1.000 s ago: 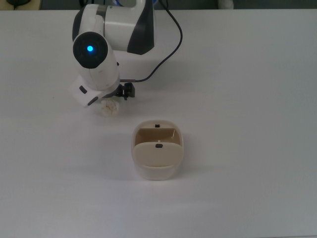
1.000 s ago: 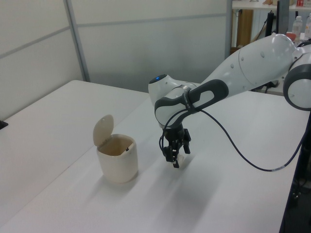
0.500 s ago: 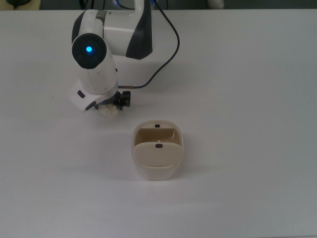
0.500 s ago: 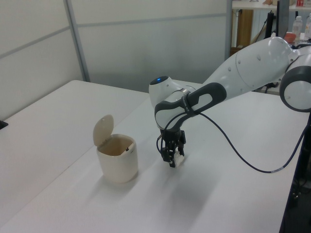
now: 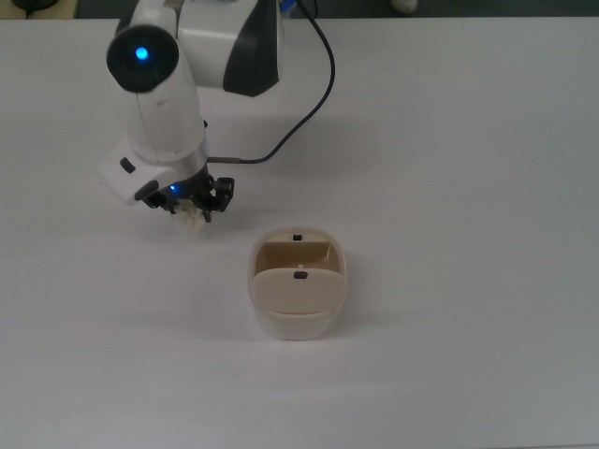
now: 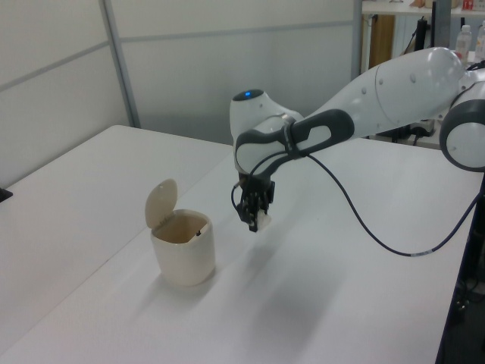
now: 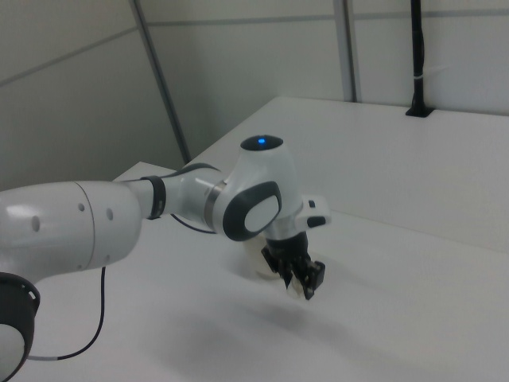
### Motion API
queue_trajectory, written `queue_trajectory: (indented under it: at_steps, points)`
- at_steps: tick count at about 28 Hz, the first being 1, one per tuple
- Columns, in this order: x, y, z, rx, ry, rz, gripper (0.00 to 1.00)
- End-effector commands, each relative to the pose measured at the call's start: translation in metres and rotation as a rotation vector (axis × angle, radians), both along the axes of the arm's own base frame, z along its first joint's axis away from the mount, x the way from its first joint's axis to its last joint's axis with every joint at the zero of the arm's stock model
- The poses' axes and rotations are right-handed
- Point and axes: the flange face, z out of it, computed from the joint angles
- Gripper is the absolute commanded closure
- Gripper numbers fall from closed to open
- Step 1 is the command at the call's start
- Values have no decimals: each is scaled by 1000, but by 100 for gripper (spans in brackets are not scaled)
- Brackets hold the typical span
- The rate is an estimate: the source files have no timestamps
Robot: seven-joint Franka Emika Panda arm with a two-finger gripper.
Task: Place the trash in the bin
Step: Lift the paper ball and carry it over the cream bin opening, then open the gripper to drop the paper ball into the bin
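Observation:
The trash [image 5: 193, 216] is a small crumpled off-white paper wad, and my gripper [image 5: 194, 208] is shut on it. In the left view the trash [image 6: 262, 220] hangs in the gripper [image 6: 255, 217] above the table, to the right of the bin [image 6: 182, 258] and apart from it. The cream-beige bin [image 5: 298, 327] stands with its flap lid [image 6: 161, 202] swung up and its mouth showing. In the top view the wad is up and to the left of the bin. In the right view the gripper [image 7: 299, 282] points down, and the bin [image 7: 254, 261] is mostly hidden behind it.
A black cable [image 5: 318, 89] runs from the arm over the white table [image 5: 468, 234], to the right of the bin in the left view. The arm's large white links [image 6: 394, 91] reach in from the left view's right. Grey wall panels [image 6: 227, 53] stand behind the table.
The gripper came down around the wad, shut on it and lifted it off the table. It has shifted slightly toward the top view's left.

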Motion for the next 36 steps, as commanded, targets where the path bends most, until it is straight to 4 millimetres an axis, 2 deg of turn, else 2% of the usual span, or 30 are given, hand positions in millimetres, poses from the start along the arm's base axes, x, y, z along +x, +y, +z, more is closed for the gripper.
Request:
queue_trajectory:
  at_steps: [1,5,6,8,11,16,17,19,20,21,22,26,29,32,36]
  points:
    - [9,20,48,22,-85,30,52]
    - [16,45,72,21,-134,70,50]
    - [19,58,77,20,-147,100,49]
    - [21,73,75,18,-153,129,49]
    - [29,95,89,24,-253,160,48]
    - [35,114,88,32,-310,188,41]
    - [37,121,89,37,-339,197,30]
    - [39,128,91,47,-371,193,16]
    - [39,130,93,54,-383,189,5]
    - [40,132,94,54,-389,192,0]
    - [39,133,95,55,-391,195,0]
    - [35,131,108,58,-394,190,0]
    - [25,116,122,53,-336,163,0]
    - [15,110,133,45,-282,162,0]
    - [-6,83,152,26,-189,136,0]
